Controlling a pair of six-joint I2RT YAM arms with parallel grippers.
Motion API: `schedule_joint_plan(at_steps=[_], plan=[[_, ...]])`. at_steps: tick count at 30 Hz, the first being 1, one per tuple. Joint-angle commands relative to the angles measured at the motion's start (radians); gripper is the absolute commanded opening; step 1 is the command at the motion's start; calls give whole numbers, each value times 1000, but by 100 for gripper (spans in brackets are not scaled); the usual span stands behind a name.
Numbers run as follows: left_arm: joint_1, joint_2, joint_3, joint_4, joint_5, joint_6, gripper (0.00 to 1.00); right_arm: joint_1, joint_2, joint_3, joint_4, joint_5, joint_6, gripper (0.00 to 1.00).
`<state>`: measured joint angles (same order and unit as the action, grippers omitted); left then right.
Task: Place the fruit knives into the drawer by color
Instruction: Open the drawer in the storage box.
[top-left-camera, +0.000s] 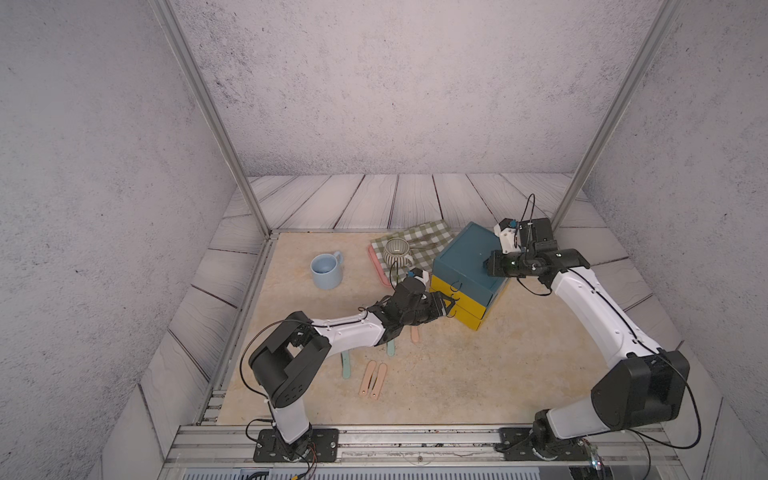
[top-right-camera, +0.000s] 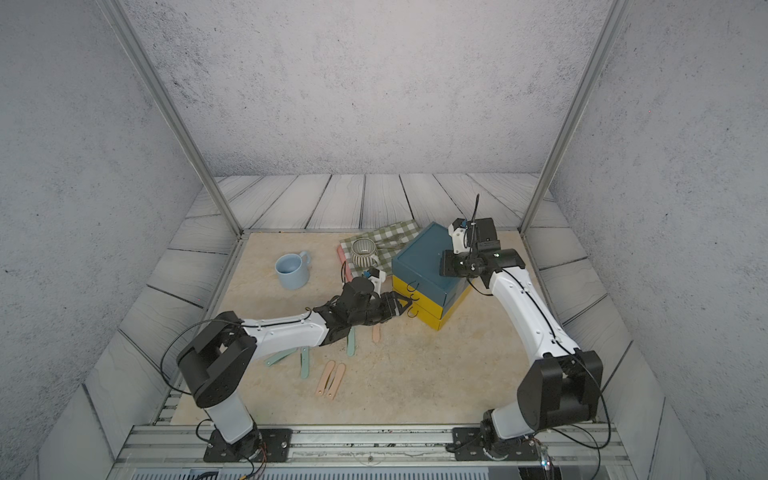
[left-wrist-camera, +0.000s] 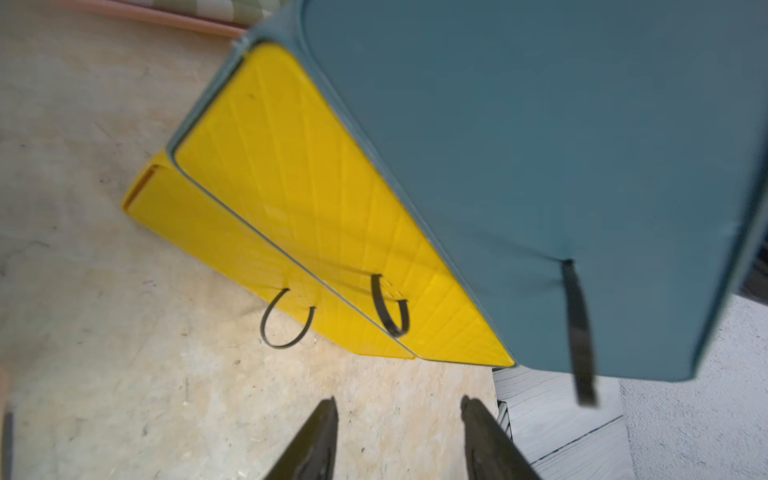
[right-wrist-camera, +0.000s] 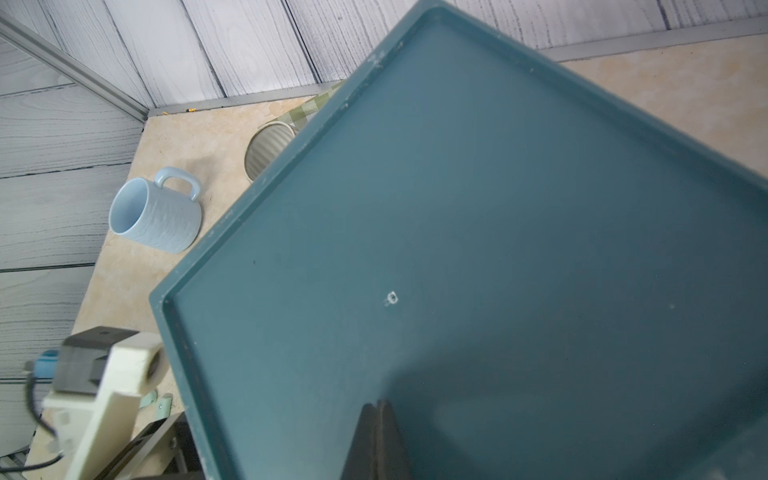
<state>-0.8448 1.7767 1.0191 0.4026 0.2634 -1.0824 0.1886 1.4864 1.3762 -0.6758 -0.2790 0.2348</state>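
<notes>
Lower centre of the surface (top-left-camera: 519, 374): mint-green knives (top-right-camera: 305, 363) and peach-pink knives (top-left-camera: 368, 378) lie loose. They're slim and smooth with rounded ends. No olive-grey ones in view.

Right of them is the left gripper (left-wrist-camera: 397, 405), jaws part-way apart and empty, facing the black ring pulls (left-wrist-camera: 286, 320) on the yellow drawers (left-wrist-camera: 316, 199), whose fronts are faintly quilted.

Reads as the drawer-opening step. Next: pinch one thin band loop and pull straight.

Far right, the right gripper (right-wrist-camera: 380, 405) has its jaws closed and empty, on or just over the chest (top-left-camera: 465, 253), whose teal top is smooth and rimmed. It's probably bracing.
</notes>
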Motion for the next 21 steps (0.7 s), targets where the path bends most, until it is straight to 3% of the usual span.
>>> schedule_joint_plan(at_steps=[1,21], plan=[[11,31,50,61,24,-17,50,3,85,-88,-316,55,5,1],[36,173,144,100,79,-45,22,2,97,-98,-309,56,4,3]])
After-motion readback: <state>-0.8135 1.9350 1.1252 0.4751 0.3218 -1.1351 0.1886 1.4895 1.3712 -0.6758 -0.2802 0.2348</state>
